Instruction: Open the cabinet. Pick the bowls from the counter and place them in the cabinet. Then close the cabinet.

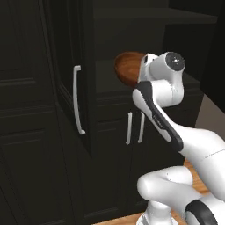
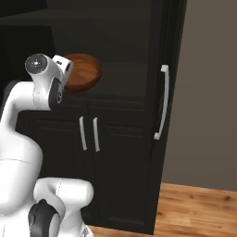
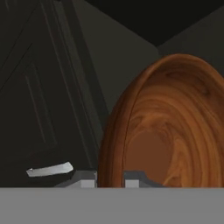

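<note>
While my tool (image 3: 110, 178) pinches the rim of the reddish-brown bowl (image 2: 82, 71) (jaws nearly closed on it), I hold it tilted inside the open cabinet (image 1: 83, 66) — above its dark shelf (image 2: 118, 78).

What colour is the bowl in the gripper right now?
Glossy reddish-brown with wood grain; the bowl shows best in the hand view.

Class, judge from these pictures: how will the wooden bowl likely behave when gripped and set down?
The bowl looks rigid, so it probably won't flex. Its glossy rim, pinched by the gripper, may slip. Held tilted, its rounded underside might rock on landing.
</note>
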